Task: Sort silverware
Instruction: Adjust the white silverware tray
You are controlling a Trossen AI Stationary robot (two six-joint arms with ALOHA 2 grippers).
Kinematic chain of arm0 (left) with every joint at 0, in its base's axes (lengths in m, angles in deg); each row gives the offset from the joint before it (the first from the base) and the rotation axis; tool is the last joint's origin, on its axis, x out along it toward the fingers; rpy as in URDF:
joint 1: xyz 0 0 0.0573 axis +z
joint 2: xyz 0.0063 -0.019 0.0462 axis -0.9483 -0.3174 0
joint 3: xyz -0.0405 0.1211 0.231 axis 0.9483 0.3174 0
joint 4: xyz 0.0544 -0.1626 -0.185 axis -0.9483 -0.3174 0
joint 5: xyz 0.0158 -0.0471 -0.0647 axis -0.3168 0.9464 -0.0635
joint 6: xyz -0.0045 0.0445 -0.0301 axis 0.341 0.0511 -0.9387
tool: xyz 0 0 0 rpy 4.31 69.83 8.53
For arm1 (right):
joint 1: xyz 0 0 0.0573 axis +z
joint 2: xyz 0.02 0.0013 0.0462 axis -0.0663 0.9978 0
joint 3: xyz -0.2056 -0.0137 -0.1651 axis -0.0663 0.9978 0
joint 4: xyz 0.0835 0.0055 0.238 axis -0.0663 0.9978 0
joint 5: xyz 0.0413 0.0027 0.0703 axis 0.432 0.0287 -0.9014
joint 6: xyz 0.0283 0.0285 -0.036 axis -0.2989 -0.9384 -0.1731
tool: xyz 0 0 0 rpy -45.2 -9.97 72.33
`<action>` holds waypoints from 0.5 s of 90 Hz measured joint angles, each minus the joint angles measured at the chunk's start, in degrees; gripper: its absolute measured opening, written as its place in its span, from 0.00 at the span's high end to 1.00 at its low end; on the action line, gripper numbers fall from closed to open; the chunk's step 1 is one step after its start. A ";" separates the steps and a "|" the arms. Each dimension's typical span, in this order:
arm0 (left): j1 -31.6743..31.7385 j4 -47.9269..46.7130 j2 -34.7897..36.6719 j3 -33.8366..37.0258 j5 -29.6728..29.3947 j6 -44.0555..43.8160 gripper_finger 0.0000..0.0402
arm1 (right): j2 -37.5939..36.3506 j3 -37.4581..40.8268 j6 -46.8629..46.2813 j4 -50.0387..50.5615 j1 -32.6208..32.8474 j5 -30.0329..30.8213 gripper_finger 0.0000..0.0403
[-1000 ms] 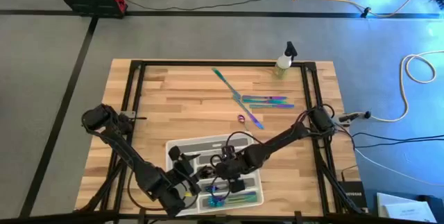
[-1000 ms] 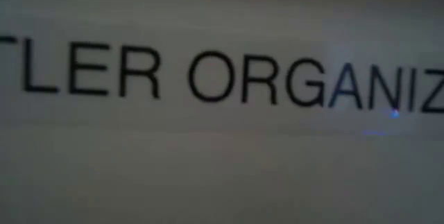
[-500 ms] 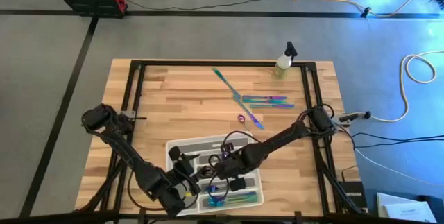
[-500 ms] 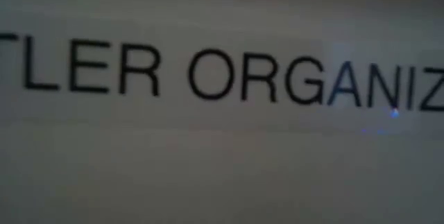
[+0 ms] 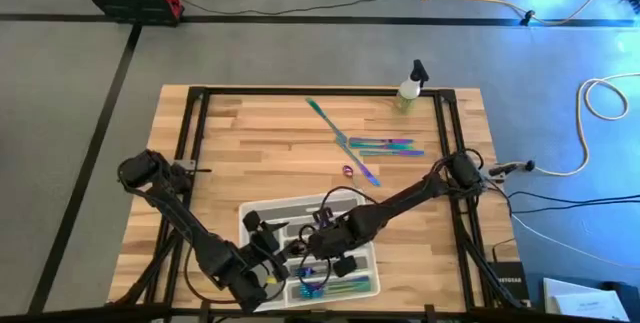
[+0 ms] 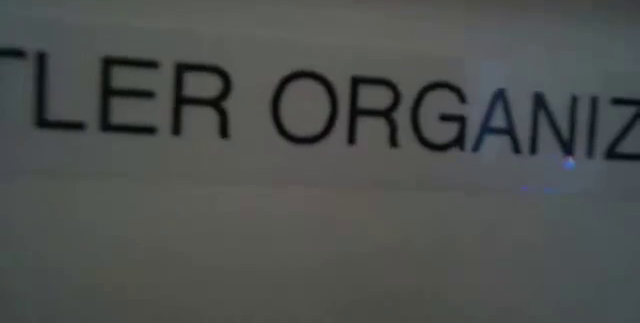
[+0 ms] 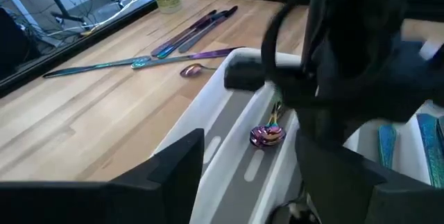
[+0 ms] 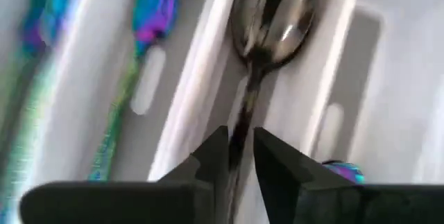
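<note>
The translucent white compartment tray point(image 5: 262, 210) sits at the near edge of the wooden worktop point(image 5: 250, 138). Over it, the right tool point(image 8: 241, 156) has its fingers nearly closed around the handle of a dark metal spoon point(image 8: 272, 23) lying in one compartment. Neighbouring compartments hold iridescent teal-purple cutlery point(image 8: 147, 16), and a small iridescent purple spoon point(image 7: 267, 134) lies in another. More loose iridescent silverware point(image 5: 385, 147) lies well beyond the tray, near a small spray bottle point(image 5: 409, 88). The left tool point(image 7: 277, 182) hovers open at the tray's left end.

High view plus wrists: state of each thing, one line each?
right gripper: over the tray, fingers closed on the dark spoon's handle
dark spoon: in a tray slot, gripped
left gripper: open, at the tray's edge
tray: partly filled
loose silverware: on the table, unsorted
spray bottle: upright
</note>
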 joint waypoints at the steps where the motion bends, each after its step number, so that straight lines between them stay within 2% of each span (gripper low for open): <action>1: 0.00 0.00 0.00 0.00 -0.01 0.00 0.47 | -0.23 -0.27 0.27 0.43 0.00 0.16 0.87; 16: 0.00 -0.01 0.00 0.02 -0.02 0.03 0.47 | -3.25 -6.44 2.34 9.31 0.02 6.80 0.87; 26: 0.00 -0.02 0.00 0.02 -0.02 0.02 0.47 | -6.82 -8.99 4.22 11.11 0.00 11.92 0.87; 36: 0.00 0.04 0.00 0.02 0.25 -0.04 0.47 | -11.36 -8.29 7.68 15.87 0.01 18.96 0.87; 45: 0.00 0.02 0.00 0.02 0.31 -0.18 0.47 | -15.75 -3.81 9.32 19.62 0.50 28.97 0.87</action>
